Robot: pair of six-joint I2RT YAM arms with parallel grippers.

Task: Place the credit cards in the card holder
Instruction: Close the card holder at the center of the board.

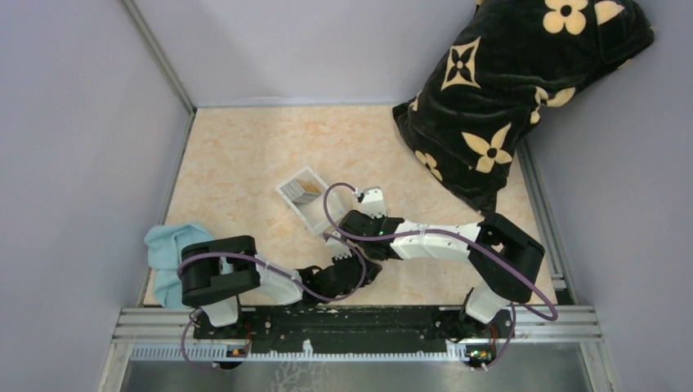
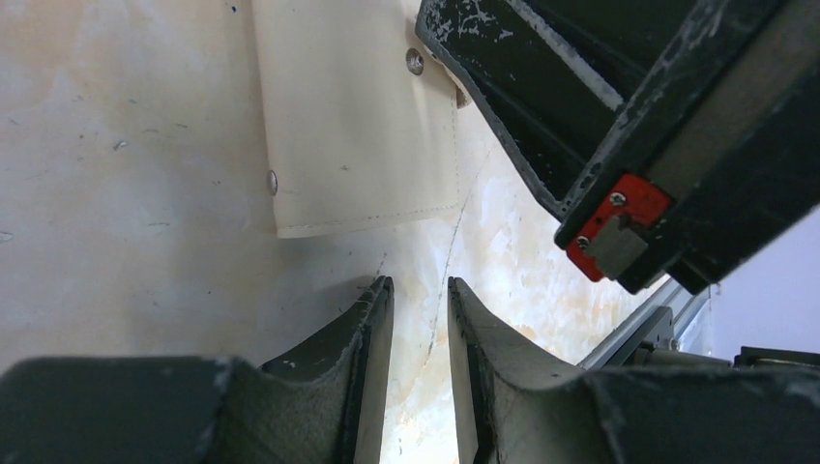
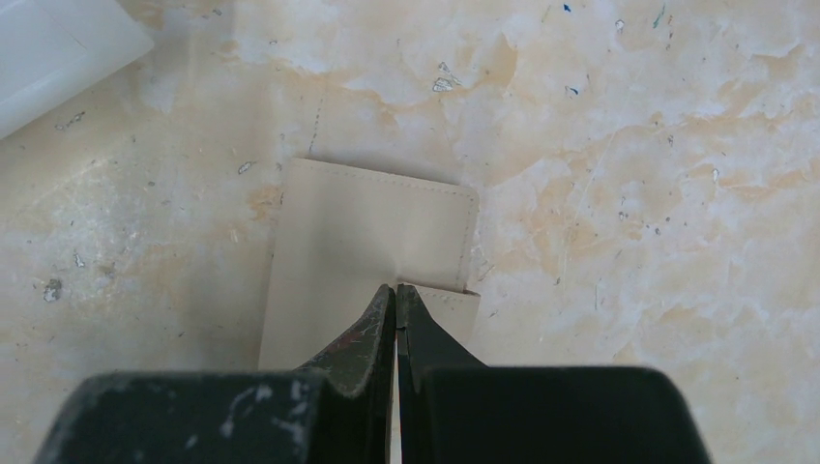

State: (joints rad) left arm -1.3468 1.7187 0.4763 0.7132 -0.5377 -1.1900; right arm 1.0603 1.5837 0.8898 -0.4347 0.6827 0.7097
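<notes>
We saw the card holder (image 2: pixel 358 126) held up by the right gripper above the surface (image 1: pixel 245 163), near the middle of its near edge. The right gripper (image 3: pixel 396 290) was closed to a hairline on the card holder's leather, which creased at the tips. The left gripper (image 2: pixel 420 282) hung just beside the card holder's edge with a narrow gap between its fingers and nothing in it. The credit cards (image 1: pixel 306 192) sat in a white tray (image 1: pixel 320 216) toward the middle of the surface, just beyond the two grippers.
</notes>
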